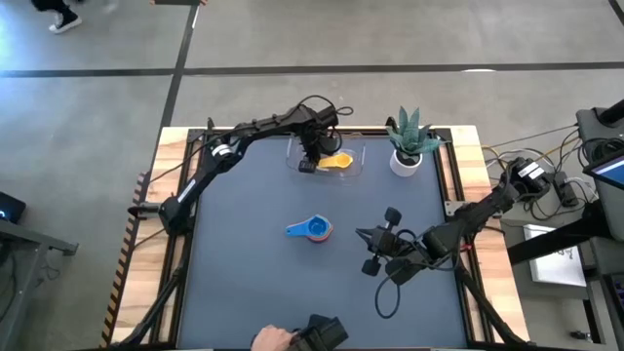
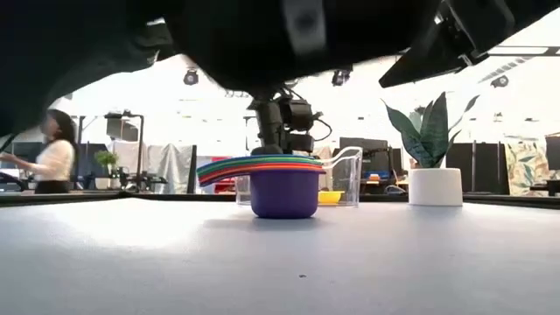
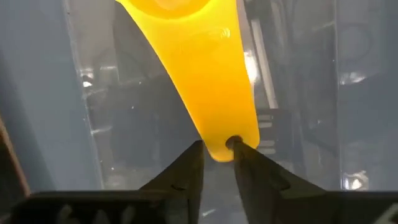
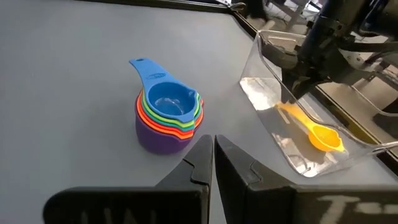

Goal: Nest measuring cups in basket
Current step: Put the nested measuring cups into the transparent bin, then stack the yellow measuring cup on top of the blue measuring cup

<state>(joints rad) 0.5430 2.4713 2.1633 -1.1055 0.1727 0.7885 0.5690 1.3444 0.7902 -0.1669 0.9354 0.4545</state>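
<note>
Now left tool is down inside the basket at the table's far edge, fingers narrow, closing on the yellow cup's handle tip. Yellow cup lies in the basket. Stack of cups, blue on top and purple at the bottom, sits mid-table. Right tool waits near the stack, fingers nearly touching, holding nothing. Plant pot stands just beside the basket.

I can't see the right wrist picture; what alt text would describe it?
A stack of nested measuring cups, blue on top and purple at the bottom, sits on a grey table. Beside it, the left pincer reaches into a clear basket holding a yellow cup.
</note>
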